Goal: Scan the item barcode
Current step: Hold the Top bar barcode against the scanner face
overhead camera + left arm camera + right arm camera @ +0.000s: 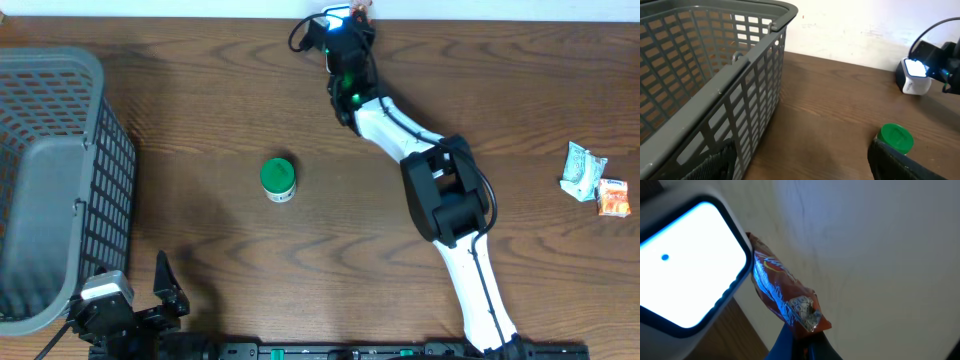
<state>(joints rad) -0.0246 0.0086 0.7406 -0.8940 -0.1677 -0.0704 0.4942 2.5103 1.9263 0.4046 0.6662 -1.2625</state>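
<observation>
Dark wood table (230, 90), white wall (850, 30); right gripper (800, 341) clenching red packet (782, 295), left gripper (805, 167) released

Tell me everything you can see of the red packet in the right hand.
The red packet is a slim, crinkled, foil-looking wrapper with a silvery crimped end; its print is unreadable. The right hand pinches that end, so it slants up beside the scanner's glowing window, which throws bluish light on it.

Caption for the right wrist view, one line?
Right gripper pinches a red snack packet beside the glowing scanner.
</observation>
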